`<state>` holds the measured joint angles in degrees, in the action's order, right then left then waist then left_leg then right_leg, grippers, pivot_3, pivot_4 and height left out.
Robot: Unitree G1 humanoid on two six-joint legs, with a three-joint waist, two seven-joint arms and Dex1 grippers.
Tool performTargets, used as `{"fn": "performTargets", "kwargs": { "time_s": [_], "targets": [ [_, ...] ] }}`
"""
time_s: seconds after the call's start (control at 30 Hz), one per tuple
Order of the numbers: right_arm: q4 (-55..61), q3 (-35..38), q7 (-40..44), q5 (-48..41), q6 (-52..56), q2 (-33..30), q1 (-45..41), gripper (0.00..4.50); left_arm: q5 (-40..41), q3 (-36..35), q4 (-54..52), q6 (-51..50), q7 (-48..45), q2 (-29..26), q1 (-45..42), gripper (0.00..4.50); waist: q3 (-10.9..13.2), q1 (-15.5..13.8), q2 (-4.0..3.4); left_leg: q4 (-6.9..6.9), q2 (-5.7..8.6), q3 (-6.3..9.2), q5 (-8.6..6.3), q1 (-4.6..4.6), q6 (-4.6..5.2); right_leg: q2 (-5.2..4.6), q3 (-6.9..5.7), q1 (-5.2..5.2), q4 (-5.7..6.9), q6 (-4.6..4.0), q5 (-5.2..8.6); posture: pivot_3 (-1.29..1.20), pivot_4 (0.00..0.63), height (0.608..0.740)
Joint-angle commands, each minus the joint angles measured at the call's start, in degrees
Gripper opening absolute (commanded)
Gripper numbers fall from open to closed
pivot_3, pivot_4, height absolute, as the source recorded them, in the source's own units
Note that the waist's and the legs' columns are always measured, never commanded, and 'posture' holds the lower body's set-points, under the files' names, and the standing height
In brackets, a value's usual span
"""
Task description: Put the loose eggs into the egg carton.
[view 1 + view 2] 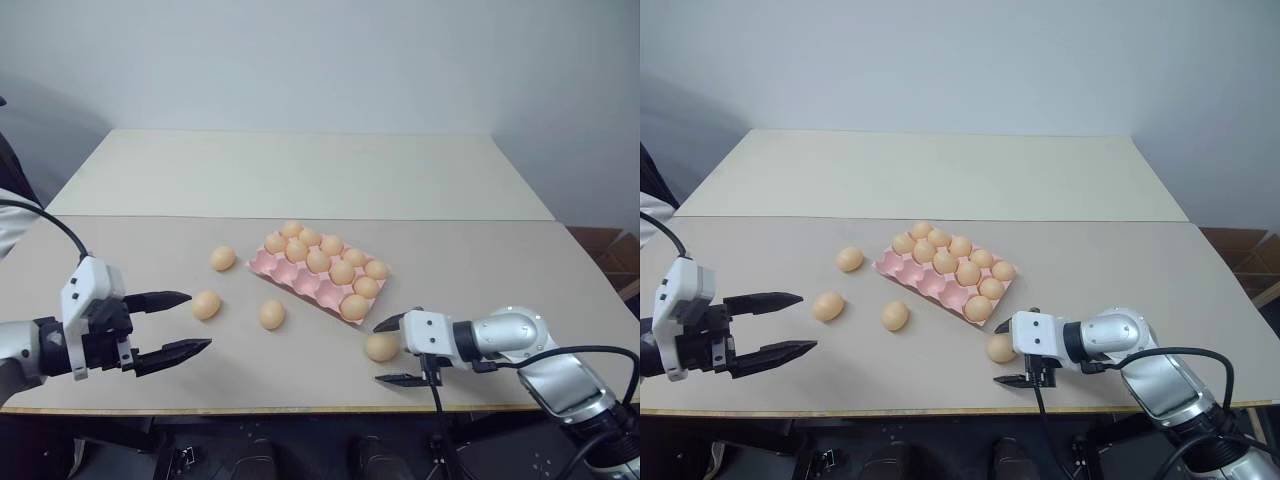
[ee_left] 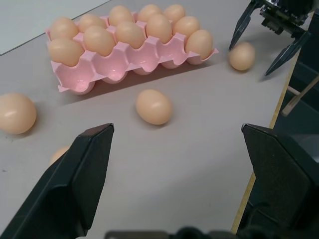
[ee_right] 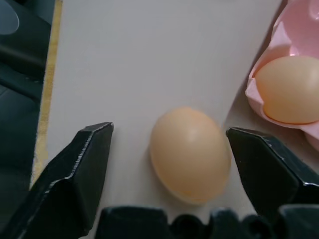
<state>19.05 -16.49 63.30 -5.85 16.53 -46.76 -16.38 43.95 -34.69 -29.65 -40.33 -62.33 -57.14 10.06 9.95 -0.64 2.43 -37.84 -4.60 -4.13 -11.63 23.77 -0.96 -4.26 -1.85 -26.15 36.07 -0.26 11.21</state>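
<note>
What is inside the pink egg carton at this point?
The egg carton holds eleven eggs in its two far rows and at its right end. The other near-row cups look empty. Their bottoms are partly hidden by the cup walls.

A beige tabletop (image 1: 480, 260) carries the pink egg carton (image 1: 268, 263) near its middle. Four loose eggs lie directly on it: one (image 1: 223, 258) at the carton's nine o'clock, two (image 1: 207, 304) (image 1: 272, 314) toward seven, one (image 1: 382, 347) at five.
</note>
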Motion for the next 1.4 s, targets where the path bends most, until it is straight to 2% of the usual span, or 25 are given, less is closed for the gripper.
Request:
{"fn": "performTargets", "kwargs": {
  "time_s": [0.03, 0.1, 0.13, 0.3, 0.43, 0.63, 0.83, 0.93, 1.1, 1.23, 1.4],
  "targets": [
    [0.99, 1.24, -0.49, -0.34, 0.47, 0.1, -0.58, 2.91, -0.5, -0.28, -0.16, 1.55, -0.52, -0.04, 0.1, 4.5, 0.0, 0.0, 0.0, 0.0, 0.0, 0.0, 0.0, 0.0, 0.0, 0.0, 0.0, 0.0, 0.0, 0.0, 0.0, 0.0, 0.15, 0.74],
    [1.8, 2.59, -0.53, -1.53, 1.1, -0.03, -0.39, 2.15, -0.73, -0.38, -0.18, 1.81, -0.57, 0.15, 0.34, 4.5, 0.0, 0.0, 0.0, 0.0, -0.01, 0.0, 0.0, 0.0, 0.0, 0.01, -0.01, 0.0, 0.0, 0.0, 0.0, 0.0, 0.15, 0.74],
    [2.43, 3.61, -0.3, -2.42, 1.29, -0.43, -0.24, 1.97, -0.89, -0.48, -0.17, 1.91, -0.64, 0.25, 0.48, 4.5, 0.0, 0.0, 0.0, 0.0, -0.01, 0.0, 0.0, 0.0, 0.0, 0.01, -0.01, 0.0, 0.01, 0.0, 0.0, 0.0, 0.15, 0.74],
    [4.07, 8.76, 2.68, -8.23, 1.81, -2.42, -2.27, 1.97, -1.48, -0.77, 0.29, 2.67, -0.93, 0.4, 0.89, 4.5, 0.0, -0.02, 0.0, 0.0, 0.0, 0.0, 0.0, 0.0, 0.0, 0.0, -0.01, 0.01, 0.0, 0.0, 0.0, 0.0, 0.15, 0.74],
    [2.11, 7.36, 1.32, -9.79, 3.0, 2.09, -10.5, 1.97, -1.76, -0.4, 0.8, 3.34, -0.6, 0.49, 0.52, 4.5, 0.0, 0.58, 0.0, 0.0, -0.05, -0.01, 0.0, -0.08, 0.0, 0.06, 0.01, 0.02, 0.03, 0.0, 0.0, 0.0, 0.15, 0.74],
    [-8.83, -1.84, -5.32, 0.32, -0.37, 13.17, -20.95, 1.97, -1.81, 0.07, 0.67, 3.69, -0.13, 0.67, 0.16, 4.5, 0.0, 1.13, 0.0, 0.0, -0.11, 0.02, 0.0, 0.01, 0.0, 0.17, 0.01, -0.03, 0.04, -0.01, -0.02, 0.0, 0.15, 0.74],
    [-16.55, -6.03, -7.79, 6.47, -2.91, 18.3, -25.14, 1.97, -1.41, -0.7, -0.68, 3.39, 0.86, 1.45, 0.87, 4.5, 0.0, 1.1, 0.0, 0.0, -0.05, -0.01, 0.0, 0.07, 0.0, 0.06, -0.01, -0.04, 0.02, 0.12, -0.12, 0.0, 0.15, 0.74],
    [-17.36, -5.65, -8.84, 7.39, -2.69, 19.28, -25.56, 2.73, -1.55, -1.08, -1.09, 3.55, 1.25, 1.78, 1.43, 4.5, 0.0, 1.18, 0.0, 0.0, -0.06, -0.01, 0.0, 0.06, 0.0, 0.06, -0.02, -0.03, 0.04, 0.12, -0.13, 0.0, 0.15, 0.74],
    [-12.35, -1.74, -7.9, 4.06, 1.08, 17.93, -24.92, 4.36, -0.7, -1.87, -1.06, 3.67, 1.04, 2.28, 1.81, 4.5, 0.0, 1.24, -0.01, 0.0, -0.09, 0.01, 0.0, 0.04, 0.0, 0.1, -0.04, -0.04, 0.08, 0.12, -0.13, 0.0, 0.15, 0.74],
    [-6.06, 4.11, -6.33, -1.17, 5.47, 14.3, -22.79, 4.46, -0.36, -5.02, -1.26, 3.59, -0.68, 2.78, 5.07, 4.5, 0.0, 1.29, -0.01, 0.01, -0.09, -0.01, 0.0, 0.05, 0.0, 0.08, -0.04, -0.04, 0.03, 0.13, -0.13, 0.0, 0.15, 0.74],
    [0.08, 13.81, -1.21, -11.33, 7.13, 7.78, -15.0, 4.46, -1.1, -9.41, 0.32, 4.42, 0.19, 4.42, 7.52, 4.5, 0.0, 0.77, -0.01, 0.01, -0.09, 0.0, 0.0, 0.04, 0.0, 0.05, -0.09, -0.01, 0.02, -0.03, -0.02, 0.0, 0.15, 0.74]
  ]
}}
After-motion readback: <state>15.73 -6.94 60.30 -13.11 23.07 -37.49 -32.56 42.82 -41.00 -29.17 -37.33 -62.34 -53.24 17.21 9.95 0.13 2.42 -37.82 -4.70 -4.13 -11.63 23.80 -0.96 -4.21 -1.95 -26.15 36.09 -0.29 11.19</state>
